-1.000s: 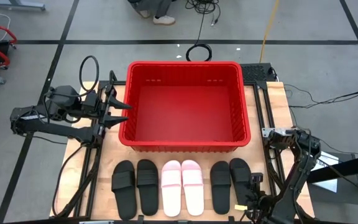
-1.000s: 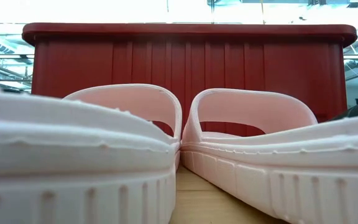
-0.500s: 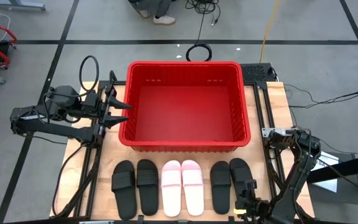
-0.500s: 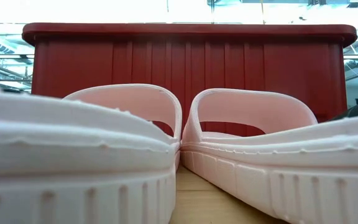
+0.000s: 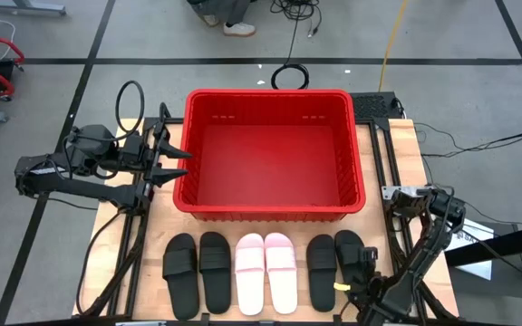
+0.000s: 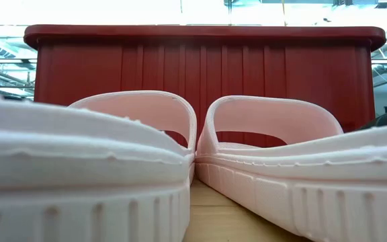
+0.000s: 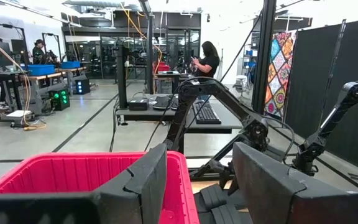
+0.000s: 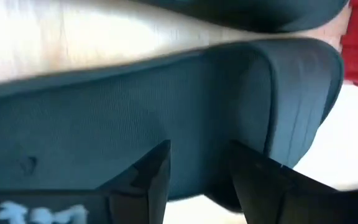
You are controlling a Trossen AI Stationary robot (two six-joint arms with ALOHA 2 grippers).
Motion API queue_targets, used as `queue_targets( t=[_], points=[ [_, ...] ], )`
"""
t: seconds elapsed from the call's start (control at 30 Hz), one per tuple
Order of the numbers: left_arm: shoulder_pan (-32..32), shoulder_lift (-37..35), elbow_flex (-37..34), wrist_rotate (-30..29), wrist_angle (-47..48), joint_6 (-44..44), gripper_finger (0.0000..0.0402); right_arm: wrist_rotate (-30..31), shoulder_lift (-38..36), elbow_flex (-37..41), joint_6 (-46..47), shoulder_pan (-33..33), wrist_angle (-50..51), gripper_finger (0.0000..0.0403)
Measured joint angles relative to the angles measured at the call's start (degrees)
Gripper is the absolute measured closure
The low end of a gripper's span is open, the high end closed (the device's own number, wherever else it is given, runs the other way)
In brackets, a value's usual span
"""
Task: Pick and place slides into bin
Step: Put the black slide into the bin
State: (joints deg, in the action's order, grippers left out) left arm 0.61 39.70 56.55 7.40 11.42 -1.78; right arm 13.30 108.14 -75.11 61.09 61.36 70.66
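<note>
Six slides lie soles down in a row along the table's near edge: two black (image 5: pixel 197 272) at the left, two pink (image 5: pixel 265 272) in the middle, two black (image 5: pixel 322 270) at the right. The red bin (image 5: pixel 270 206) stands behind them. My right gripper (image 5: pixel 359 264) points steeply down, open, over the rightmost black slide (image 5: pixel 346 244). In its wrist view the fingers (image 8: pixel 148 180) stand close above that slide's footbed (image 8: pixel 104 118), next to the strap (image 8: pixel 297 93). My left gripper (image 5: pixel 172 161) waits level and open, left of the bin. My right gripper is open over the rightmost black slide's footbed, coming from above. I cannot tell whether its fingertips touch the slide.
The low view shows the two pink slides (image 6: pixel 133 128) in front of the bin's ribbed wall (image 6: pixel 200 67). Bare wood lies between the slides and the bin. Cables and arm frames flank the table's sides. People stand in the room beyond.
My right gripper has come from the table's near edge toward the far edge and down over the rightmost black slide, tipping steeper. The slides and the bin have not moved.
</note>
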Motion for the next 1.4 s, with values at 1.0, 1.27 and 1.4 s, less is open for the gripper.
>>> queue_targets(
  t=[1.0,1.27,1.4],
  points=[
    [0.0,0.0,0.0,0.0,0.5,0.6,0.0215,6.4,-7.6,7.9,-1.2,-1.2,-2.6,0.0259],
    [0.0,0.0,0.0,0.0,0.9,0.5,0.0215,7.1,-7.6,10.5,-1.7,-2.6,-2.9,0.0278],
    [0.0,0.0,0.0,0.0,0.9,0.5,0.0215,8.0,-7.5,10.5,-0.7,-2.5,-1.4,0.0304]
  ],
)
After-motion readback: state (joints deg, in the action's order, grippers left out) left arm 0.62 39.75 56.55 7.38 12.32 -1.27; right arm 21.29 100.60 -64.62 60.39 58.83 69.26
